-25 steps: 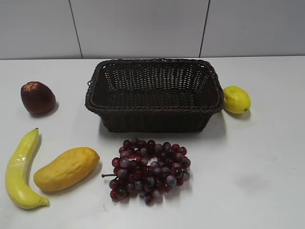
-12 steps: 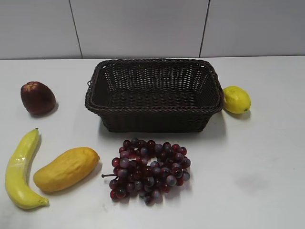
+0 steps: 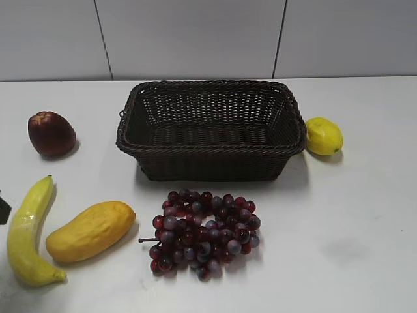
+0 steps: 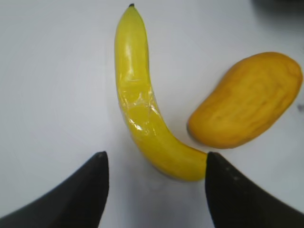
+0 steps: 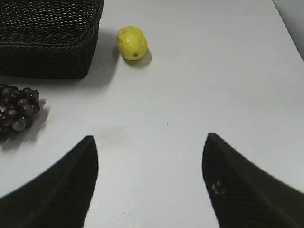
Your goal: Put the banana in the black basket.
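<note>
The banana (image 3: 25, 231) lies on the white table at the front left, long, yellow and curved; it also shows in the left wrist view (image 4: 142, 102). My left gripper (image 4: 154, 156) is open and empty, hovering above the banana's blunt end, which lies between the fingertips and close to the right one. A dark tip of it shows at the left edge of the exterior view (image 3: 3, 210). The black basket (image 3: 212, 156) stands empty at the table's middle back; its corner shows in the right wrist view (image 5: 47, 52). My right gripper (image 5: 149, 142) is open and empty over bare table.
An orange-yellow mango (image 3: 91, 230) lies just right of the banana (image 4: 247, 99). A bunch of dark red grapes (image 3: 203, 231) lies in front of the basket. A lemon (image 3: 324, 135) sits right of the basket. A dark red apple (image 3: 51, 133) sits at the back left.
A dark tip of my left gripper has come into the exterior view at the left edge beside the banana. The fruits and the basket have not moved.
</note>
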Action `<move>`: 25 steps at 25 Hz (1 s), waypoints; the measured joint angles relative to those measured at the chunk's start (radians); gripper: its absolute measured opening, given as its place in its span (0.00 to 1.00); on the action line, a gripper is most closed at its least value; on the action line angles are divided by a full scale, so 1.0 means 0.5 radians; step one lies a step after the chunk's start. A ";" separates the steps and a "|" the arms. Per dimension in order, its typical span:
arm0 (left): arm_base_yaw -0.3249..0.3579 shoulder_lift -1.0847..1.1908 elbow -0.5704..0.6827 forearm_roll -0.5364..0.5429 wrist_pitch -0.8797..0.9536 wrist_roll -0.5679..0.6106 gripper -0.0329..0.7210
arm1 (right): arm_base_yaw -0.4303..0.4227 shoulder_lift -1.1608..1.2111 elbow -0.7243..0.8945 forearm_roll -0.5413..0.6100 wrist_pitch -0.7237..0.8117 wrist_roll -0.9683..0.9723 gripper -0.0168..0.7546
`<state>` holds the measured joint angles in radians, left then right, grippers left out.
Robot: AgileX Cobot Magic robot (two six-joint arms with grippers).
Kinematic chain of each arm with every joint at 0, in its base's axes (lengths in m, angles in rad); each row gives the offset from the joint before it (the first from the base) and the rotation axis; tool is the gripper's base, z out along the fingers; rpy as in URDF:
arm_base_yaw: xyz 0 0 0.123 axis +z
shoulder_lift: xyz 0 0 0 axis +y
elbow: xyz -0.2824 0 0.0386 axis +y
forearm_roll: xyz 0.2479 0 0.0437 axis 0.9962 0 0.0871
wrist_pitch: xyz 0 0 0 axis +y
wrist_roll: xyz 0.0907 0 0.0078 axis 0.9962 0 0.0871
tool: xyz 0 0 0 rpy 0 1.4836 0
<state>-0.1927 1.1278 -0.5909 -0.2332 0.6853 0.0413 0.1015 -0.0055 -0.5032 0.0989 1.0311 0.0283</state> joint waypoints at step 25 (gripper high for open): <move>0.024 0.955 -0.307 0.110 -0.409 -0.083 0.83 | 0.000 0.000 0.000 0.000 0.000 0.000 0.70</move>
<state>-0.1808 1.6051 -0.7446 -0.1781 0.4810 0.0000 0.1015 -0.0055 -0.5032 0.0989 1.0311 0.0283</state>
